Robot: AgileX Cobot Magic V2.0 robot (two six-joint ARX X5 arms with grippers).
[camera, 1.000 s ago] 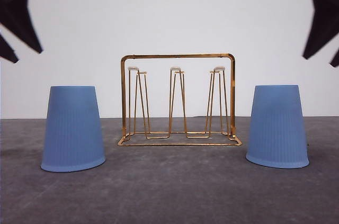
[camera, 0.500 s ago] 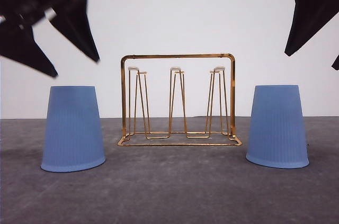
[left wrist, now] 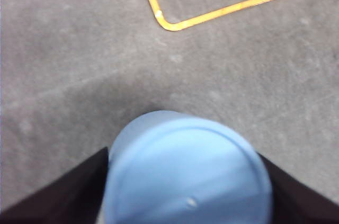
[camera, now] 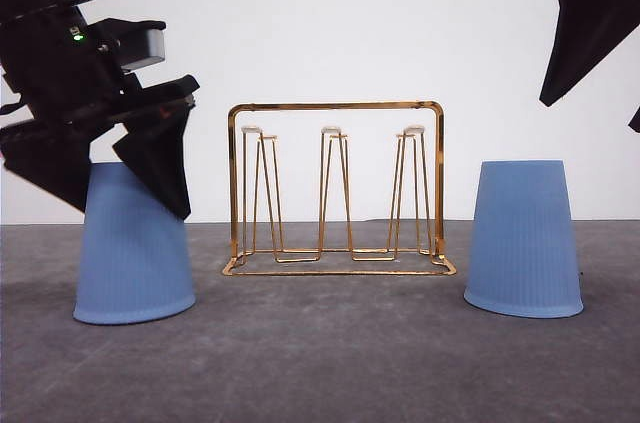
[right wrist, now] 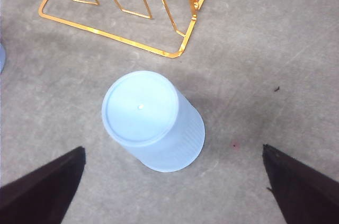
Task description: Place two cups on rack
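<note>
While both cups stand upside down on the grey table (camera: 330,353), the left gripper (camera: 120,188) straddles the left cup (camera: 133,253): fingers spread wide, one dark finger (left wrist: 58,195) on each side of the cup's upturned base (contact with the wall cannot be told). Beyond the fingertips lies a corner of the gold rack (camera: 336,188). Right gripper (right wrist: 172,189) hangs high, fingers wide apart and holding nothing; the right cup (right wrist: 153,121) stands between and just ahead of its fingertips, rack beyond.
</note>
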